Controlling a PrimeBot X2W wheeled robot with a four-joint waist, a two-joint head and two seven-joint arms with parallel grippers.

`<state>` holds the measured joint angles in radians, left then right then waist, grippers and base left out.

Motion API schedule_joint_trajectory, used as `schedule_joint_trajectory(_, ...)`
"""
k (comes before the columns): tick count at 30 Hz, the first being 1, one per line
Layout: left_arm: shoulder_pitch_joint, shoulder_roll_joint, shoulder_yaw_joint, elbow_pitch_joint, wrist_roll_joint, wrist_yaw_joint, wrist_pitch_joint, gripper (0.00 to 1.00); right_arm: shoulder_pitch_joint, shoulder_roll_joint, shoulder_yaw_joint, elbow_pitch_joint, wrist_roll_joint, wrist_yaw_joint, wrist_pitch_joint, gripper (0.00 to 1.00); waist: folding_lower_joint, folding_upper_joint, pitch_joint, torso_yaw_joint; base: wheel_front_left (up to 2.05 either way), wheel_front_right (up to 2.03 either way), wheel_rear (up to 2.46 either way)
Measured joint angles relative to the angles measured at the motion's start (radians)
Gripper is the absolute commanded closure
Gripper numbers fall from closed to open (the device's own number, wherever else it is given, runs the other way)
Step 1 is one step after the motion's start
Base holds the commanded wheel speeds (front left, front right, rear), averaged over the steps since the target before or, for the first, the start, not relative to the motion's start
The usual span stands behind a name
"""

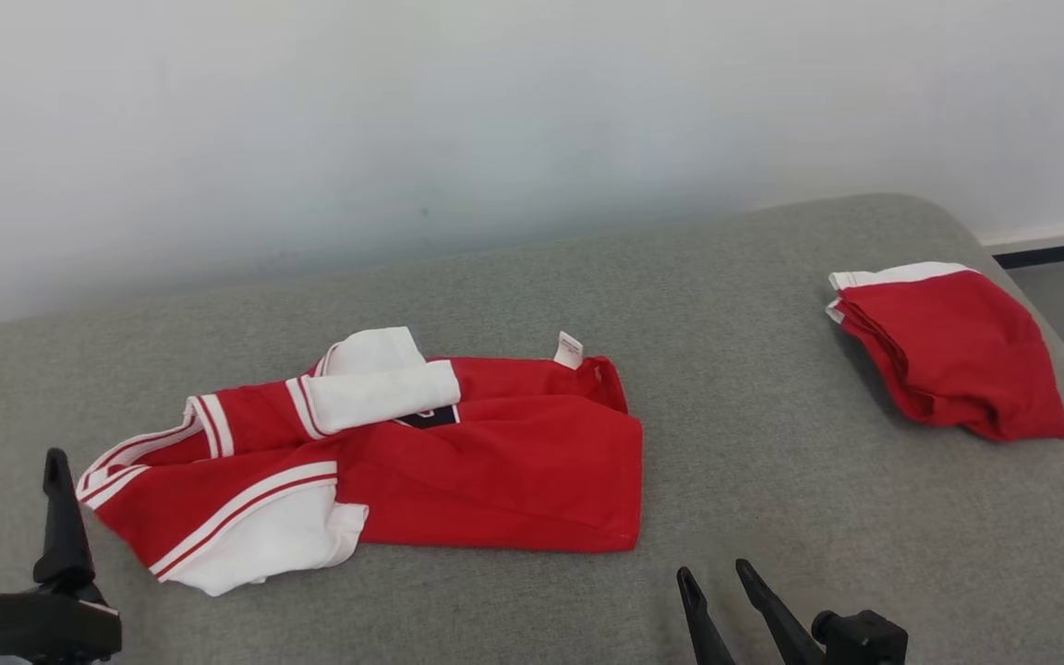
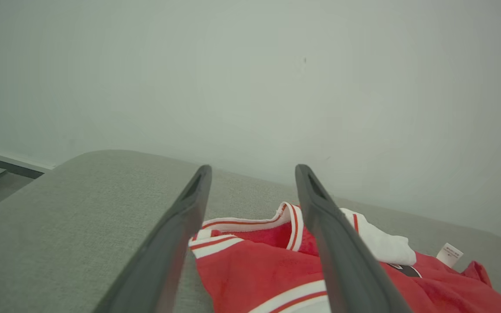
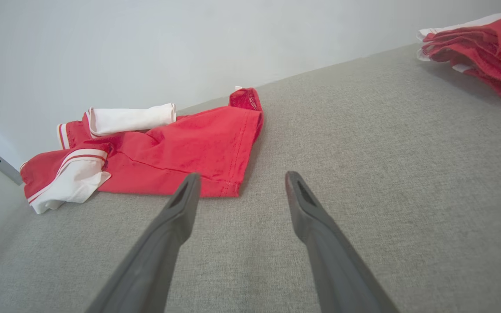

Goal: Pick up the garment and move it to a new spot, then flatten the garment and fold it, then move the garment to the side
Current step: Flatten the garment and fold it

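While both arms are held low at the near edge of the grey padded surface [image 1: 772, 443], the garment [image 1: 495, 462] is shown lying left of its middle. It is a red shirt with white sleeves and striped trim, loosely doubled over, with one white sleeve [image 1: 380, 392] laid across the top. A white label [image 1: 569, 350] stands up at its far edge.

The left gripper [image 1: 19, 469] is seen at the lower left of the head view. Its two dark fingers point up and away toward the pale wall [image 1: 495, 111]. It is placed just beside the striped end of the garment and apart from it. In the left wrist view the left gripper [image 2: 254, 169] is shown with its fingers spread wide and nothing held between them. The garment [image 2: 255, 269] is seen past them, lower than their tips.

The right gripper [image 1: 712, 569] is seen at the lower right of the head view, with its fingers slanted up and slightly left. It is set near the right-hand hem corner of the garment without touching it. In the right wrist view the right gripper [image 3: 242, 175] is likewise shown spread wide and empty, with bare padded surface [image 3: 385, 174] between the fingers.

A folded cloth [image 1: 952, 356] of red and white is shown at the far right of the surface, well apart from the garment.
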<state>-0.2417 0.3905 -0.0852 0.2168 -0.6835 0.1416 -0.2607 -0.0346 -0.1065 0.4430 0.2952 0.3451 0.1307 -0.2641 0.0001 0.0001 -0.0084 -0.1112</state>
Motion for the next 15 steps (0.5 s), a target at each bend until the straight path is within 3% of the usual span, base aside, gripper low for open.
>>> schedule_joint_trajectory(6, 0.045, -0.028, 0.027, -0.064, 0.035, -0.007, 0.0, 0.0, -0.038, 0.001, 0.016, 0.053, 0.056, 0.0, 0.0, 0.0, -0.0001, 0.0, -0.012, 0.05, 0.0, 0.0, 0.0)
schedule_joint_trajectory(15, 0.257, -0.176, -0.003, -0.209, 0.168, -0.012, 0.0, 0.0, -0.133, -0.018, 0.037, 0.195, 0.229, 0.0, 0.0, 0.0, -0.0001, 0.0, -0.018, 0.104, 0.0, 0.0, 0.0)
